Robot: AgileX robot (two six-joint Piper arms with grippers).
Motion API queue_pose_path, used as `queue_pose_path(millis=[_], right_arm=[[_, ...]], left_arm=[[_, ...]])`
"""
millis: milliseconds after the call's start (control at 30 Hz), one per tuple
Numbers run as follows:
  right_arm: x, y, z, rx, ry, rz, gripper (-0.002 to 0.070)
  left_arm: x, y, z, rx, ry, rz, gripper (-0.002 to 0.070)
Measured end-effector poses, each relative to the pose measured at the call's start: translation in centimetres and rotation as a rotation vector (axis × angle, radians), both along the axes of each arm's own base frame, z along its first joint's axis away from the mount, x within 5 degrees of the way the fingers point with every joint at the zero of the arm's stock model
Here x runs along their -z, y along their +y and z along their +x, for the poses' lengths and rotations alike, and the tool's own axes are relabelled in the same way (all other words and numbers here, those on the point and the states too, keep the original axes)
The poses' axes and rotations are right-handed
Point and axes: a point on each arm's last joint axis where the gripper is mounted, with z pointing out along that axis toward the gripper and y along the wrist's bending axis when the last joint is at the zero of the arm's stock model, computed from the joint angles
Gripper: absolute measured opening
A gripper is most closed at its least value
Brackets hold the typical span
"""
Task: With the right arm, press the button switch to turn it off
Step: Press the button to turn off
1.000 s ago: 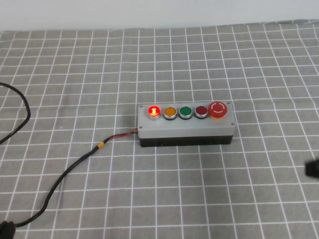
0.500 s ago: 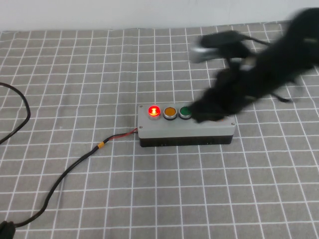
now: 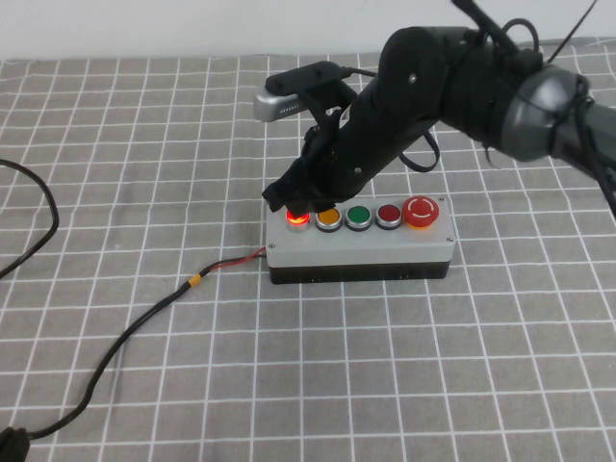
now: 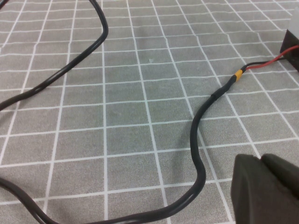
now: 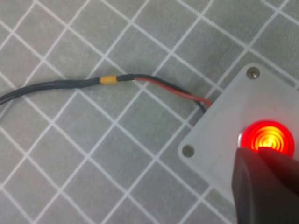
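Note:
The button switch point(image 3: 297, 218) is the small round red button at the left end of the row of five on the grey, black-based box point(image 3: 361, 247). It glows bright red. My right gripper point(image 3: 289, 199) is shut and empty, with its black tip right over the button, touching or nearly touching it. In the right wrist view the shut gripper point(image 5: 262, 156) covers the near edge of the glowing button point(image 5: 268, 136) on the grey box lid point(image 5: 217, 140). My left gripper point(image 4: 262, 161) is shut and empty, low over the cloth beside the cable, away from the box.
Orange point(image 3: 328, 218), green point(image 3: 358, 216), dark red point(image 3: 388, 215) and large red mushroom point(image 3: 422, 211) buttons follow along the box. A black cable point(image 3: 125, 337) with an orange band point(image 3: 194, 281) runs from the box's left end across the grey checked cloth point(image 3: 433, 385).
My right arm has swept in from the right edge, across the box, to the left-end button. The button stays lit. The box has not moved.

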Motion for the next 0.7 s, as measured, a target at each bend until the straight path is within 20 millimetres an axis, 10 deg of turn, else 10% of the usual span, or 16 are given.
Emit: queue_pose_path(millis=[700], right_arm=[[1.8,0.5,1.4,0.015,-0.048,-0.018,-0.0016]], left_arm=[[0.0,0.0,0.0,0.0,0.0,0.0,-0.0003]])
